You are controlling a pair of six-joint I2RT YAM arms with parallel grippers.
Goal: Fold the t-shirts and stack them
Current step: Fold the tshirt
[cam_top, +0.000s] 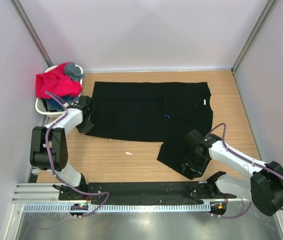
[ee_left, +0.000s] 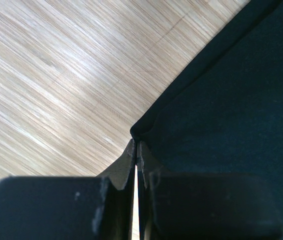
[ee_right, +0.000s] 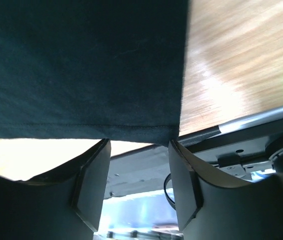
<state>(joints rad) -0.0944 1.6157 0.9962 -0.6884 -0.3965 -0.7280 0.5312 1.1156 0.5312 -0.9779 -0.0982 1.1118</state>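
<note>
Fingers of the right arm (ee_right: pixel 94 185) come first, nearest the bases. They stand spread, with a clear gap between them, and the stitched edge of the large plain black cloth t-shirt (cam_top: pixel 131 112) lies just at their tips, not clamped. They sit at the near right, where a flap of the shirt reaches toward the near edge of the wooden tabletop (cam_top: pixel 106 155).

Farther in and to the left, the left arm's fingers (ee_left: pixel 124 170) are pressed together and pinch the near left corner of the same shirt. The cloth puckers into a small raised fold right at the tips.

The black shirt lies spread flat on the tabletop with its long axis running left to right. Its neck, marked by a small light tag (cam_top: pixel 203 102), points right and its straight bottom edge faces left. A tiny blue print (cam_top: pixel 166 116) shows right of the middle. A small pale scrap (cam_top: pixel 129 153) lies on the bare wood near it.

At the far left corner stands a white plastic laundry basket (cam_top: pixel 41 106), holding a bright red-pink tee (cam_top: pixel 54 85), a grey one (cam_top: pixel 74 70) and a bit of blue cloth (cam_top: pixel 56 103).
</note>
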